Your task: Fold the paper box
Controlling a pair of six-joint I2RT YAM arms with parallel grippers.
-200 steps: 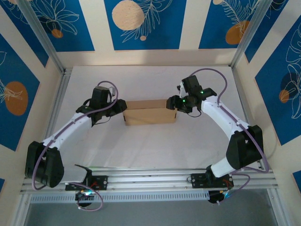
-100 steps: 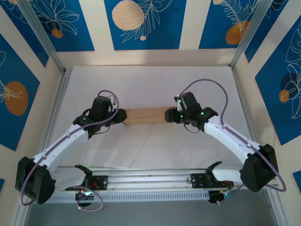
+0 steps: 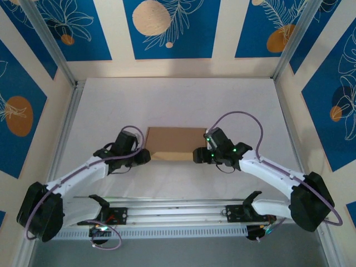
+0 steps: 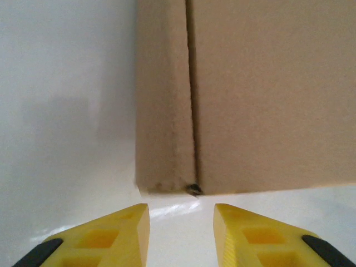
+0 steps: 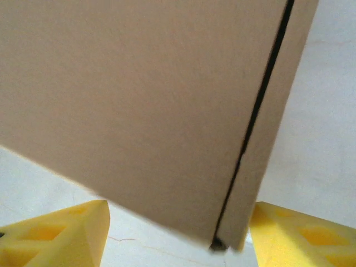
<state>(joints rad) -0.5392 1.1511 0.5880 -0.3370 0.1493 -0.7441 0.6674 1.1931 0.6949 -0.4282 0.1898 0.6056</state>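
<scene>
The paper box [image 3: 177,143] lies closed and flat on the white table, plain brown, its broad face up. My left gripper [image 3: 146,157] sits at its near left corner. In the left wrist view its yellow fingertips [image 4: 130,222] stand apart over bare table, and the paper box [image 4: 250,100] lies just ahead of them, untouched. My right gripper [image 3: 196,156] is at the near right corner. In the right wrist view the jaws are wide open, with the corner of the paper box [image 5: 144,100] reaching down between them, right up against the right-hand finger.
The white table [image 3: 178,100] is bounded by an aluminium frame and patterned blue walls on three sides. The rail with both arm bases [image 3: 178,211] runs along the near edge, close behind the grippers.
Both arms have drawn back toward the near edge and lowered. The box has come nearer and now shows its broad face. Both grippers have opened a little wider.
</scene>
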